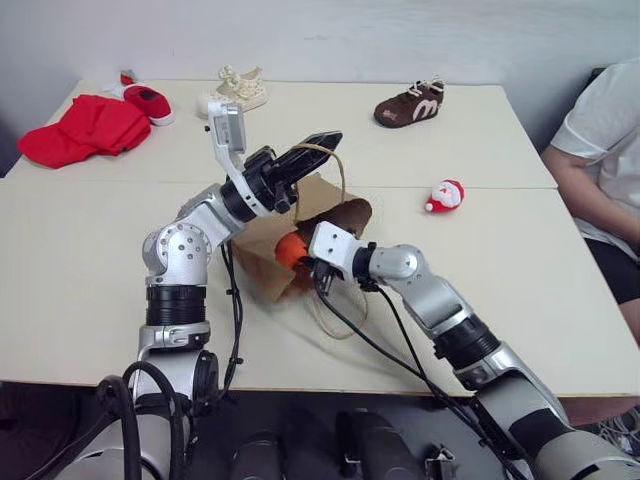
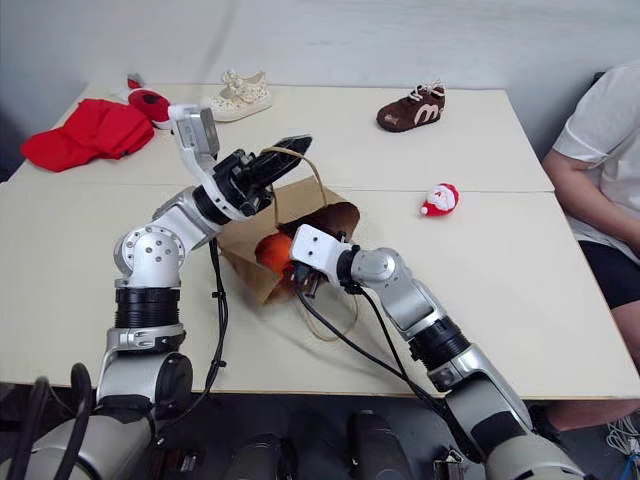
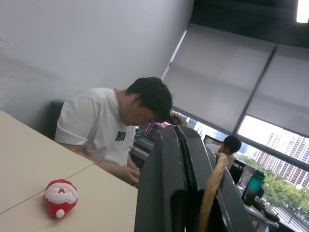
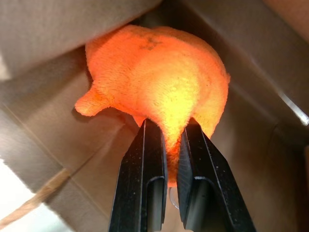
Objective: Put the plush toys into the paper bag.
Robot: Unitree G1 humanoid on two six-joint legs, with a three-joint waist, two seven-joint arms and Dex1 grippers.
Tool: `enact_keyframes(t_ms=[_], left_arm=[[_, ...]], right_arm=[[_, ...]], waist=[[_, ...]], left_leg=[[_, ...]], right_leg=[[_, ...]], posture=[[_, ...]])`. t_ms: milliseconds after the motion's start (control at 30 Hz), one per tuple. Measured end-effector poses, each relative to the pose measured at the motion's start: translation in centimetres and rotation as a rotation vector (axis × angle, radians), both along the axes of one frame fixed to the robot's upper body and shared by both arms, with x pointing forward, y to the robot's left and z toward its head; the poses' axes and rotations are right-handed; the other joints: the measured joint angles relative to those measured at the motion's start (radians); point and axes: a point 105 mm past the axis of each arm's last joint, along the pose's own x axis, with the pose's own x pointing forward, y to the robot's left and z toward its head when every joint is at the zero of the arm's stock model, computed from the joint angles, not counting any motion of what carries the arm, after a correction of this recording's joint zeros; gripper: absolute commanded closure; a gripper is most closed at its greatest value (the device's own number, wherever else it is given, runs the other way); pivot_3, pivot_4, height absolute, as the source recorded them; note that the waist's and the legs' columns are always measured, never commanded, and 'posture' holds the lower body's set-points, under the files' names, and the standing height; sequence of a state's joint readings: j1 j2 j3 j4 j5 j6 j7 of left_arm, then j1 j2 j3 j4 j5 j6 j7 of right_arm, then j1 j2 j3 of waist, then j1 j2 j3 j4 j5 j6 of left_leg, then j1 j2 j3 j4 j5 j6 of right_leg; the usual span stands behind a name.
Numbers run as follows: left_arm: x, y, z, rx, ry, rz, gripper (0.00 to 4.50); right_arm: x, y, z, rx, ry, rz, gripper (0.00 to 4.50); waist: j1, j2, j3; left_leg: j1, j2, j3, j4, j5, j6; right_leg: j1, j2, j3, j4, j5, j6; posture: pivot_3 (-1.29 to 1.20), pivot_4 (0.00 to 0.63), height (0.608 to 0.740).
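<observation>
The brown paper bag (image 1: pixel 325 205) lies mid-table, its mouth facing me. My left gripper (image 1: pixel 320 141) is shut on one of its twisted handles (image 3: pixel 210 191) and holds that side lifted. The orange plush (image 4: pixel 157 75) is pinched in my right gripper (image 4: pixel 169 126), which is shut on it at the bag's mouth (image 1: pixel 293 250), with brown paper on all sides of the toy. The red-and-white Santa plush (image 1: pixel 445 195) lies on the table to the right of the bag, untouched.
A red cloth (image 1: pixel 85 130) and a small red shoe (image 1: pixel 147 102) lie at the far left. A cream shoe (image 1: pixel 235 90) and a brown shoe (image 1: pixel 410 105) stand along the far edge. A person in a white shirt (image 1: pixel 600 150) sits at the right side.
</observation>
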State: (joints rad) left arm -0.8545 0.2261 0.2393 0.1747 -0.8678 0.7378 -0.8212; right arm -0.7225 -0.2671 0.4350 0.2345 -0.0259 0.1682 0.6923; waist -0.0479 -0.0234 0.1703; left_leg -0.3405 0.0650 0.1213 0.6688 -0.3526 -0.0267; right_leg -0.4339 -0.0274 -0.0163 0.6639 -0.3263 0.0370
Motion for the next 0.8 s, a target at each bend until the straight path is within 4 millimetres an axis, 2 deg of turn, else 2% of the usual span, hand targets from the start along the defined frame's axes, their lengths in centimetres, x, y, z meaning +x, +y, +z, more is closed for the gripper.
enact_keyframes(t_ms=[33,167,200,300,400,600,633,667,700,733,800], left_arm=[[0.0,0.1,0.0,-0.004,0.0,0.004,4.5],[0.1,0.4,0.2,-0.015,0.002,0.016,4.5],[0.2,0.3,0.2,-0.017,0.003,0.017,4.5],[0.2,0.4,0.1,-0.022,0.004,0.024,4.5],[0.3,0.5,0.0,-0.021,0.007,0.034,4.5],[0.3,0.6,-0.2,-0.02,0.014,0.04,4.5],[0.3,0.5,-0.3,-0.021,0.016,0.04,4.5],[0.4,0.7,-0.3,-0.021,0.018,0.049,4.5],[0.5,0.7,-0.3,-0.025,0.021,0.053,4.5],[0.6,1.0,-0.3,-0.027,0.024,0.064,4.5],[0.7,1.3,-0.2,-0.034,0.025,0.082,4.5]], right_arm=[[0.0,-0.1,0.0,0.028,0.018,-0.003,3.66],[-1.1,-0.3,-0.4,0.054,0.052,0.047,2.2],[-1.5,-0.6,0.0,0.06,0.041,0.063,1.98],[-2.3,-2.4,2.0,0.076,0.0,0.111,0.93],[-4.2,-4.9,3.9,0.122,-0.026,0.17,0.03],[-7.2,-8.9,4.8,0.183,-0.03,0.183,0.03],[-8.3,-10.5,5.1,0.238,-0.023,0.153,0.03],[-8.5,-11.0,4.9,0.25,-0.012,0.137,0.03],[-9.0,-12.6,4.6,0.283,0.002,0.081,0.03],[-9.4,-14.6,3.8,0.308,0.029,-0.002,0.03],[-9.7,-17.1,2.7,0.336,0.05,-0.126,0.03]], waist=[[-0.002,0.0,0.0],[-0.004,0.0,0.0],[-0.003,0.0,0.0],[0.001,0.0,0.0],[0.011,0.0,0.0],[0.02,0.0,0.0],[0.023,0.0,0.0],[0.023,-0.001,0.0],[0.027,-0.001,0.001],[0.034,-0.002,0.001],[0.039,-0.002,0.001]], left_leg=[[0.0,0.0,0.0,0.0,0.0,0.0],[0.0,0.0,0.0,0.0,0.0,0.0],[-0.001,0.0,-0.001,0.0,0.0,0.0],[-0.001,0.0,-0.001,0.0,0.0,0.0],[0.0,0.0,-0.001,-0.001,0.0,0.0],[0.001,-0.001,-0.001,-0.001,0.0,0.0],[0.001,-0.001,-0.001,-0.002,0.0,0.0],[0.002,-0.001,-0.002,-0.001,0.0,0.0],[0.002,-0.001,-0.002,-0.002,0.0,0.0],[0.003,-0.001,-0.002,-0.002,0.0,0.0],[0.003,-0.002,-0.001,-0.002,0.0,0.001]], right_leg=[[0.0,0.0,0.0,0.0,0.0,0.0],[0.0,0.0,0.0,0.0,0.0,0.0],[0.0,0.0,0.0,0.0,0.0,0.0],[0.001,0.0,-0.001,-0.001,0.0,0.0],[0.001,0.0,-0.001,-0.002,0.0,0.0],[0.002,0.0,0.0,-0.002,0.0,0.0],[0.002,0.0,-0.001,-0.002,0.0,0.0],[0.004,0.001,-0.001,-0.003,0.0,0.0],[0.004,0.0,-0.001,-0.003,0.0,0.0],[0.005,0.0,-0.001,-0.004,0.0,0.0],[0.005,0.0,0.001,-0.004,0.001,0.001]], posture=[[0.0,0.15,0.74],[0.0,0.15,0.74],[0.0,0.15,0.74],[0.0,0.15,0.74],[0.0,0.15,0.74],[0.0,0.15,0.74],[0.0,0.15,0.74],[0.0,0.15,0.74],[0.0,0.15,0.74],[0.0,0.15,0.74],[0.0,0.15,0.74]])
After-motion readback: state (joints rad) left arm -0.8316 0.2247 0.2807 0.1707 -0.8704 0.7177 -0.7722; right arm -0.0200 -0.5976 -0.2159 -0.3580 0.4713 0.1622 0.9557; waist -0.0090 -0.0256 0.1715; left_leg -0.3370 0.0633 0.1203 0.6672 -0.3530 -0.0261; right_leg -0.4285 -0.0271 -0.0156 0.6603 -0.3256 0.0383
